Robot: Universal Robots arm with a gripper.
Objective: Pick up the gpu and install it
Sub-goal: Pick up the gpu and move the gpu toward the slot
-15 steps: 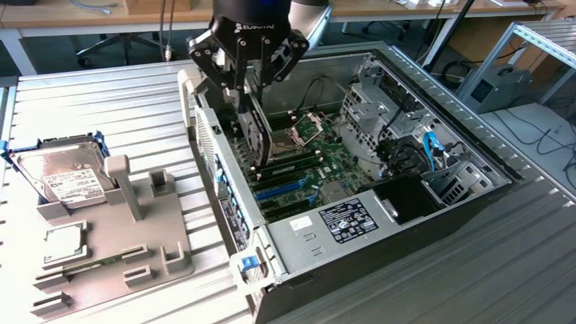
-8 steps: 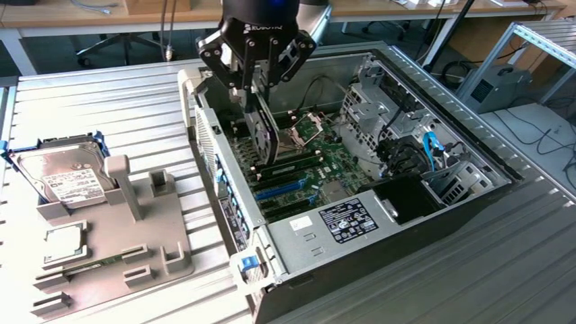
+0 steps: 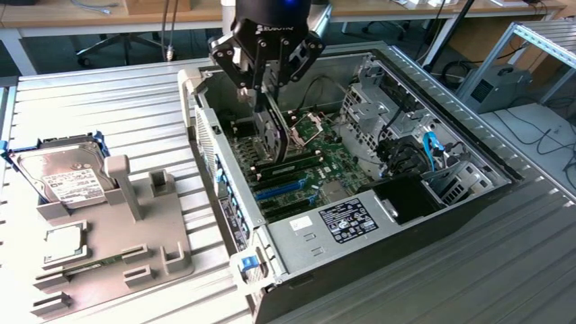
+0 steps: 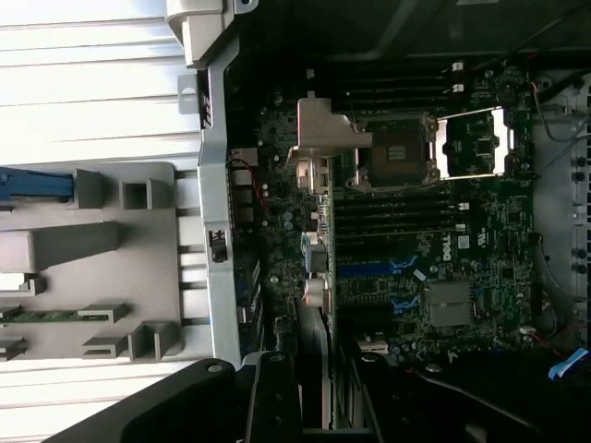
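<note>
The gpu [image 3: 272, 131] hangs on edge inside the open computer case [image 3: 468, 145], its lower edge just above the green motherboard [image 3: 338, 165]. My gripper [image 3: 263, 84] is shut on the card's top edge, one black finger on each face. In the wrist view the gpu [image 4: 314, 277] shows edge-on as a thin strip, with its silver bracket [image 4: 323, 138] at the far end beside the CPU socket. The gripper [image 4: 319, 406] fingers frame the near end. The card stands over the board's slots, near the blue slots [image 4: 369, 270]; whether it touches one I cannot tell.
A grey fixture tray [image 3: 108, 250] lies at the exterior view's left of the case, with a silver hard drive [image 3: 63, 172] and a green memory stick [image 3: 90, 266]. Inside the case are the CPU socket [image 4: 397, 152], drive cages [image 3: 382, 101] and cables [image 3: 432, 152].
</note>
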